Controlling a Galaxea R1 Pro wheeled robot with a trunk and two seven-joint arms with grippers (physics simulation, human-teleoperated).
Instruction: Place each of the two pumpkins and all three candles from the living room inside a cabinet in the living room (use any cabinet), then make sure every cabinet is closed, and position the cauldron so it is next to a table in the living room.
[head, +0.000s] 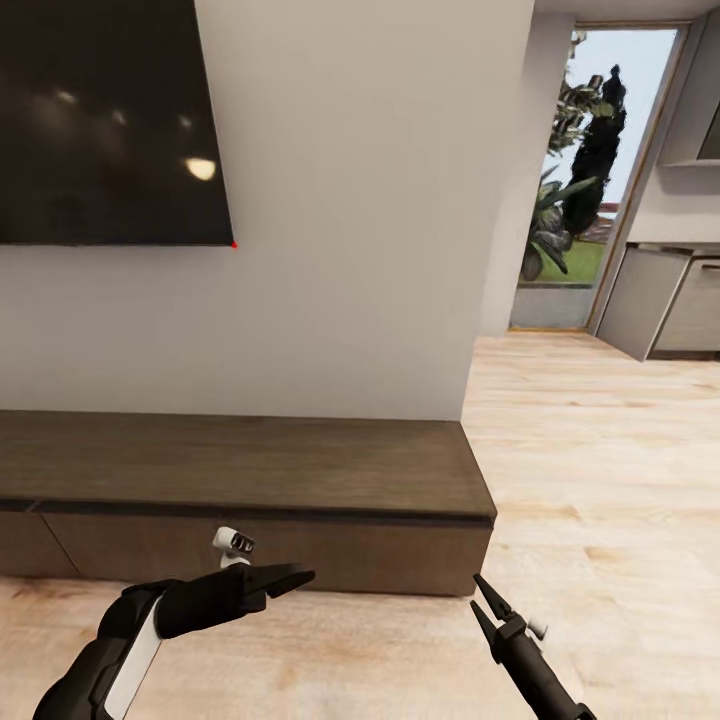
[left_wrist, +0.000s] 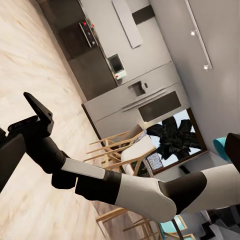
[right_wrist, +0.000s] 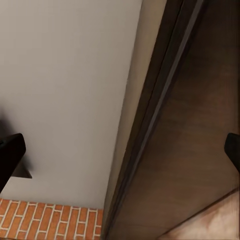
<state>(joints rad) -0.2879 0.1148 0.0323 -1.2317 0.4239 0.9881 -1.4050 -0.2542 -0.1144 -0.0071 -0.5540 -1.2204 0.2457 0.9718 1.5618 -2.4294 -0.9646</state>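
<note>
Nearest, low in the head view, the two arms reach over the plank floor (head: 590, 450). The left gripper (head: 300, 578) points sideways toward the right one, its fingers spread wide open, one hiding the other, empty. The right gripper (head: 482, 603) points up and toward the cabinet, its two thin fingers slightly parted, nothing between them. In the right wrist view its fingertips (right_wrist: 10, 155) sit at opposite edges of the picture, well apart.

Just beyond both grippers stands the cabinet (head: 250, 465), long, low and dark brown, its flat top bare and its fronts flush and closed. It runs along the white wall (head: 350, 200) and ends near the wall's corner. The right wrist view looks close along that cabinet's front (right_wrist: 185, 150) and adds a strip of red brick (right_wrist: 50, 217) below the grey wall, which the head view lacks.

Above the cabinet's left part hangs a dark screen (head: 110, 120). Farther right, past the corner, a glass door (head: 590, 170) shows garden plants, with grey kitchen units (head: 670, 300) beside it.

The left wrist view faces the other way: the right forearm (left_wrist: 125, 190) crosses it, and behind that are wooden chairs (left_wrist: 125, 150), kitchen cabinets (left_wrist: 145, 95) and a window with foliage (left_wrist: 175, 140).
</note>
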